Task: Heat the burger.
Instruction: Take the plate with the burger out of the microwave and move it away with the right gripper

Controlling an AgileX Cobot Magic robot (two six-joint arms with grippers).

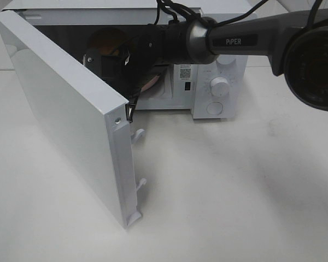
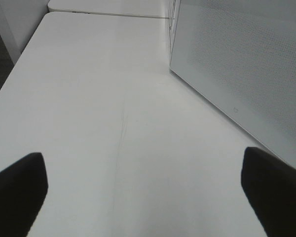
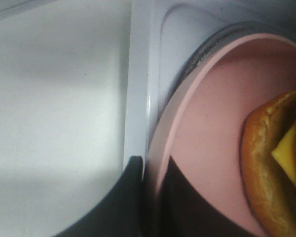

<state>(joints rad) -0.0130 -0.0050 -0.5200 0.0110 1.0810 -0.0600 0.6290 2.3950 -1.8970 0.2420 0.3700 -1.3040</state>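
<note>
- Inside the white boxy microwave oven (image 1: pixel 218 82), whose door (image 1: pixel 71 120) hangs swung wide toward the left, the right arm (image 1: pixel 229 41) reaches deep into the dark cavity.
- At the cavity's front edge, the right tool (image 3: pixel 150 197) is clenched on the rim of the round pink plate (image 3: pixel 207 123): 1 dark finger (image 3: pixel 123 197) sits outside the rim, the other lies on the plate's upper face.
- On that plate rests the burger (image 3: pixel 271 173), with a glossy brown bun, a yellow cheese corner and a strip of red at the picture's edge; it lies near the gripped rim but apart from the fingers.
- Under the plate a ring of glass turntable (image 3: pixel 212 47) shows against the white oven floor.
- Over on the left side, the left tool (image 2: pixel 143 192) hangs released above the bare white worktop (image 2: pixel 103 98), its 2 black fingertips (image 2: pixel 19 187) set far apart, with the perforated outer face of the door just beside it.
- On the oven's front panel, 2 white round knobs (image 1: pixel 220 86) are visible.
</note>
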